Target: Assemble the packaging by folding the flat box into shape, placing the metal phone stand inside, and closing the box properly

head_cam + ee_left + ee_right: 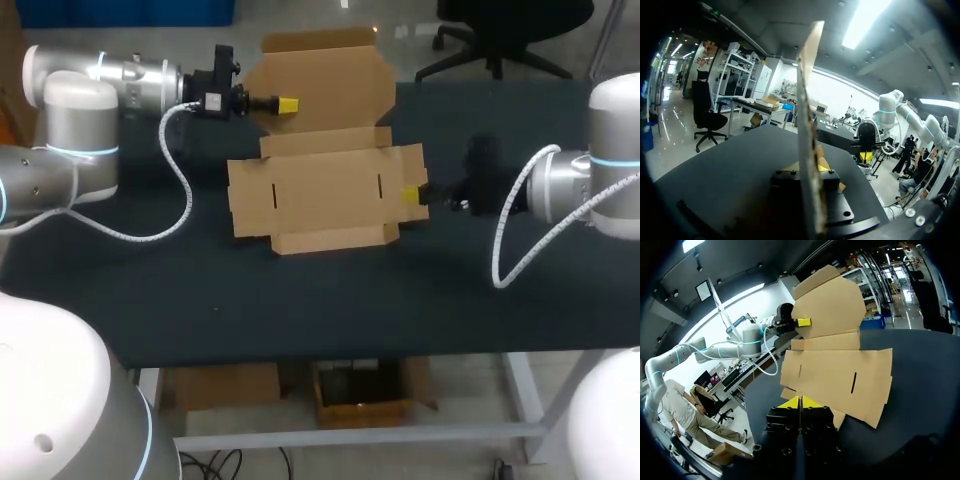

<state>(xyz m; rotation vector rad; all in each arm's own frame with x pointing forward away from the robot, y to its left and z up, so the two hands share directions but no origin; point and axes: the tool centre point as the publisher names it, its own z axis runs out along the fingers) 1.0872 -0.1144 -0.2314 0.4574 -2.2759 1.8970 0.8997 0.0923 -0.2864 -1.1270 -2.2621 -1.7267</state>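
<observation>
The cardboard box (325, 190) lies flat in the middle of the table (300, 300), its far flap (325, 85) standing up. The left gripper (286, 104) pinches that flap's left edge. The right gripper (411, 194) is shut and empty above the box's right edge.

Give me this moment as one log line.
left gripper: shut on box rear flap, raised | right gripper: shut, empty, above side flap | base panel flat | phone stand unseen
</observation>
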